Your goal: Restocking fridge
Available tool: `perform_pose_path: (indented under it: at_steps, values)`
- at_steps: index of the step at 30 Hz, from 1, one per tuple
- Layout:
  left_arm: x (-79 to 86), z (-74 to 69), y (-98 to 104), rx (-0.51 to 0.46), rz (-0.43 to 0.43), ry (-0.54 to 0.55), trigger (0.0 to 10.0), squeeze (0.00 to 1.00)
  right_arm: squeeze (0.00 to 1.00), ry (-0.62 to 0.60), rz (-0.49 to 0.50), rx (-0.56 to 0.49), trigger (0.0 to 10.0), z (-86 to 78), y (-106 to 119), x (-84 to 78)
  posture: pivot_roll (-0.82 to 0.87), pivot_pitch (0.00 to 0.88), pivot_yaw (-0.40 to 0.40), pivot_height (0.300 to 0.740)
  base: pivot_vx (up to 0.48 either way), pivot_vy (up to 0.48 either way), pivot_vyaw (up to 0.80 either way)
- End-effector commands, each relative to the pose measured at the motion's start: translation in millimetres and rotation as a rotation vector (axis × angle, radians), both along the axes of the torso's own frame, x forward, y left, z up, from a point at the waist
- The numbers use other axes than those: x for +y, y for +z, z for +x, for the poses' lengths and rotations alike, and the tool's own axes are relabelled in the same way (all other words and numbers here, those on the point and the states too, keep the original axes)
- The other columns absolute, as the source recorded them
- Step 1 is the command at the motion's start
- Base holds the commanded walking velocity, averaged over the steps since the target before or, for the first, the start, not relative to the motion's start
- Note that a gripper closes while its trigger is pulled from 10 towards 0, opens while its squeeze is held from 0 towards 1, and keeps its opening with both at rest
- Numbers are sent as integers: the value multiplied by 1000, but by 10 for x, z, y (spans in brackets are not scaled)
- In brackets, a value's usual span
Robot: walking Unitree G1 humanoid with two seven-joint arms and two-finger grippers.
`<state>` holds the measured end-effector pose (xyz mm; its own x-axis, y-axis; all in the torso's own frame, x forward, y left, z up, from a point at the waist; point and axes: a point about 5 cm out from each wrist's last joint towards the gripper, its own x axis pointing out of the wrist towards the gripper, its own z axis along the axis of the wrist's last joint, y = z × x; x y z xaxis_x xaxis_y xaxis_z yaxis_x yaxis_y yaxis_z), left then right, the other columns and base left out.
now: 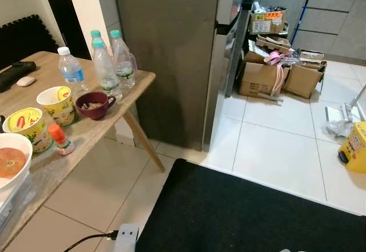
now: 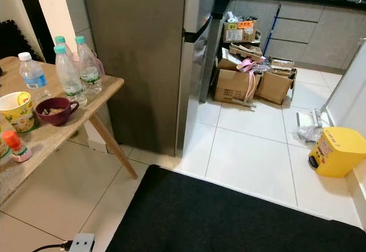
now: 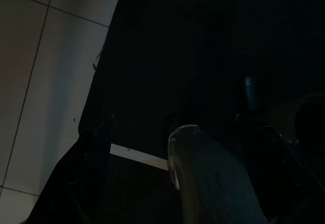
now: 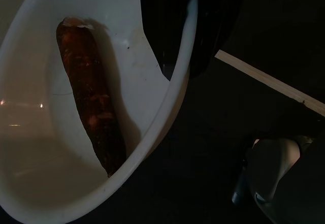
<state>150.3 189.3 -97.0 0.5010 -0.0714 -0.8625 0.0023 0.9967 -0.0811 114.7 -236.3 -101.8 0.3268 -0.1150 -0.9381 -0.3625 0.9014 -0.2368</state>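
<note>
Facing a tall grey metal fridge [image 1: 171, 58] with its door closed, across a white tiled floor [image 1: 274, 143] and a black floor mat [image 1: 240, 218] lying nearest the robot.

Gripping a round white bowl [image 4: 30, 148] by its rim with the right gripper [image 4: 175, 41], jaws clenched on that rim and one black finger [image 4: 172, 21] reaching over the edge into the hollow. Carrying inside it a long reddish-brown sausage-like piece of food [image 4: 91, 92], lying lengthwise against the inner wall. Holding the bowl in the air above the dark mat, well apart from the fridge.

Hanging the left gripper [image 3: 175, 132] low over the place where the mat's edge is meeting the pale tiles. Being too dark there to tell whether its jaws are released or clenched.

Having at the robot's left a light wooden table [image 1: 137, 83] on slanted legs, its far corner standing near the fridge's side. Bearing on that corner a cluster of clear plastic water bottles [image 1: 104, 69] with pale caps, all upright. Sitting just beside them, a maroon ceramic mug [image 1: 94, 104], then two yellow printed paper cups [image 1: 57, 104], a small bottle with an orange cap [image 1: 60, 139], and a second white bowl with orange contents [image 1: 23, 142] at the near edge.

Piling up beyond the fridge, against the grey kitchen cabinets, several open brown cardboard boxes [image 1: 260, 78]. Standing on the tiles at the robot's right, a yellow plastic bin [image 2: 337, 149]. Lying at the mat's near left corner, a white power strip [image 1: 127, 238] with a black cable.
</note>
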Motion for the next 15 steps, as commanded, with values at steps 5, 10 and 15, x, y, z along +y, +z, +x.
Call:
perform_pose_path:
  at_steps: [5,10,15]
  values:
    - [-30,-36,-19,16,-11,4,10000,0,0,11,-5,2,10000,-15,-1,-10,-17,0,-30,740,0,0,0]
    - [-36,-39,-20,18,-10,-12,10000,0,0,10,-3,3,10000,-21,-3,-7,-17,0,-31,740,0,0,0]
    - [-43,-54,-27,30,-16,-20,10000,0,0,12,-1,2,10000,-21,-5,-1,-16,0,-31,740,0,-253,0]
